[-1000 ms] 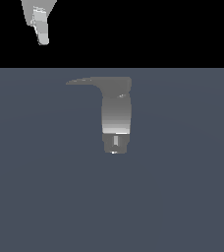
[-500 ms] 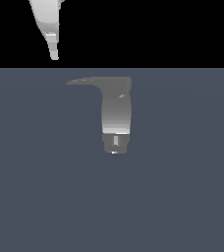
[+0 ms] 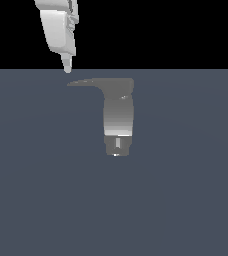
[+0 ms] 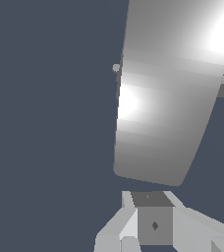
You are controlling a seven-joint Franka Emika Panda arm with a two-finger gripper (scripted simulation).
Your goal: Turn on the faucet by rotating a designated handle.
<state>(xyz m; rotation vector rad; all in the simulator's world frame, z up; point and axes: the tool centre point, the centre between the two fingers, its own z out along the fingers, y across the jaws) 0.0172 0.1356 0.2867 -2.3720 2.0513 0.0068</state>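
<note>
The faucet [image 3: 118, 117] stands near the middle of the flat grey-blue floor [image 3: 41, 190], with its narrower stepped collar at the lower end in the exterior view and its wide cap on top. From this cap the handle [image 3: 86, 82] goes out sideways to the exterior view's left and becomes thinner until it ends in a point. The white arm comes down from the top edge on the exterior view's left, and the gripper [image 3: 67, 66] hangs just above the pointed end of the handle, with a small gap between them; it is not touching the lever. Only one narrow tip shows there, so from this view I cannot tell if the jaws are apart or together. In the wrist view the fingers [image 4: 124, 229] are seen only partly at the edge of the picture, and the big shiny grey surface that fills much of that picture is probably the handle [image 4: 168, 98] seen from very close, with its rounded edge just beside the fingers. Nothing is held in the gripper. On all sides of the faucet the floor is open, and the room to the exterior view's left of the handle's point and below it is free.
</note>
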